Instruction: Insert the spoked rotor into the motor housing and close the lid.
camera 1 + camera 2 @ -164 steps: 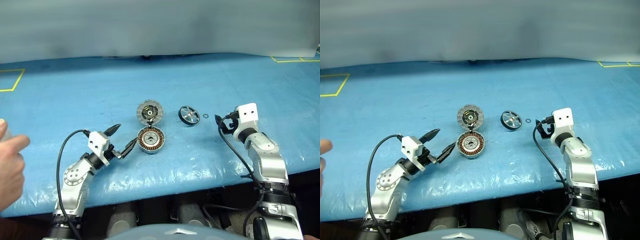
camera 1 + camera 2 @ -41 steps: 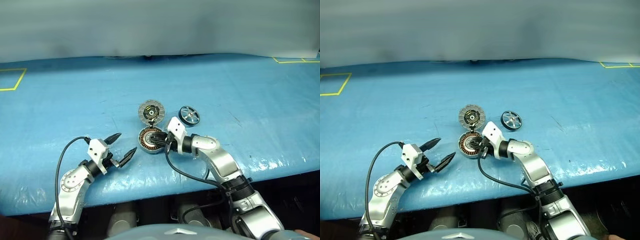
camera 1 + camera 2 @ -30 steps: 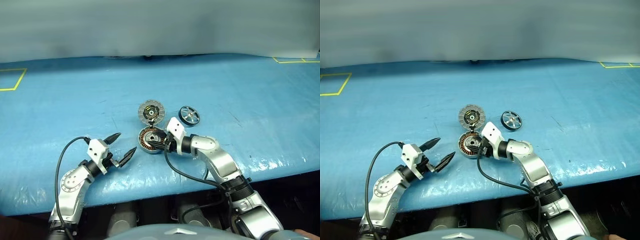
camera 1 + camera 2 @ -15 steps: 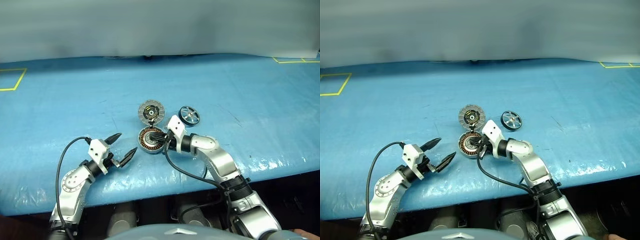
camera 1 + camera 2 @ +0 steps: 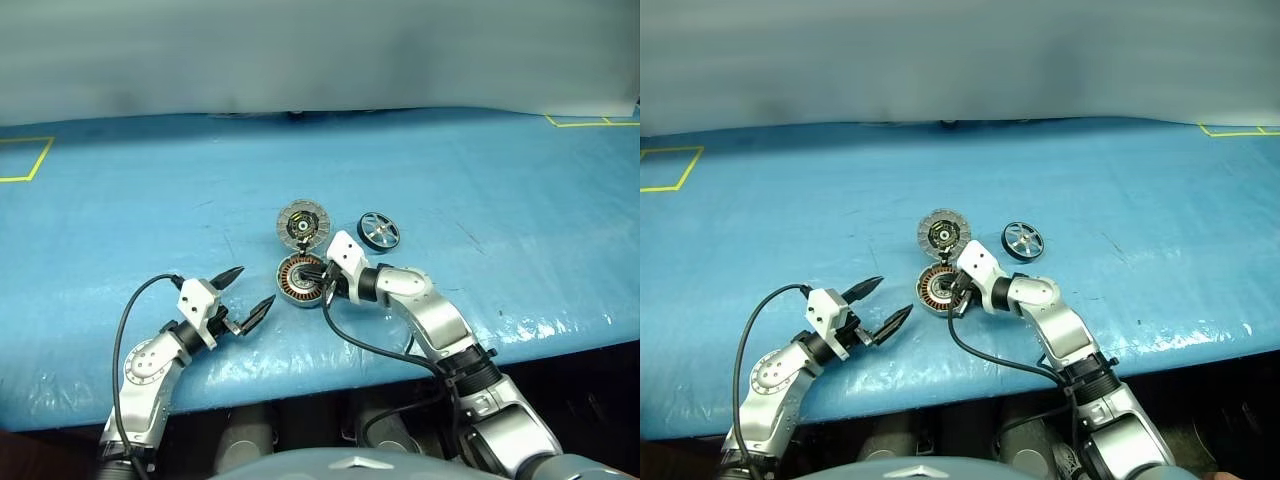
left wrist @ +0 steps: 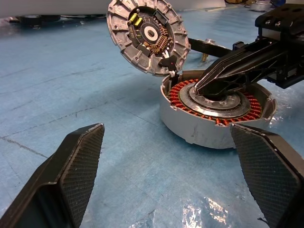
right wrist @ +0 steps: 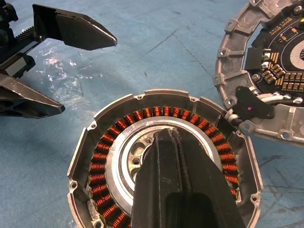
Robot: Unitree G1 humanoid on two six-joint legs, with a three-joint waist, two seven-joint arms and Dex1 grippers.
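The motor housing lies on the blue table with its copper windings showing. Its lid stands swung open at the far edge, with the ribbed grey inner face up. The spoked rotor lies flat on the table to the right of the lid. My right gripper is shut, with its tips over the housing's silver centre hub. I see nothing held between them. My left gripper is open just left of the housing, apart from it.
The table is covered with a blue plastic sheet. Yellow tape marks lie at the far left and far right. The table's front edge runs close below both arms.
My right gripper's fingers have closed together over the housing's hub, and the gripper turned a lot. The left gripper, lid and rotor have not moved.
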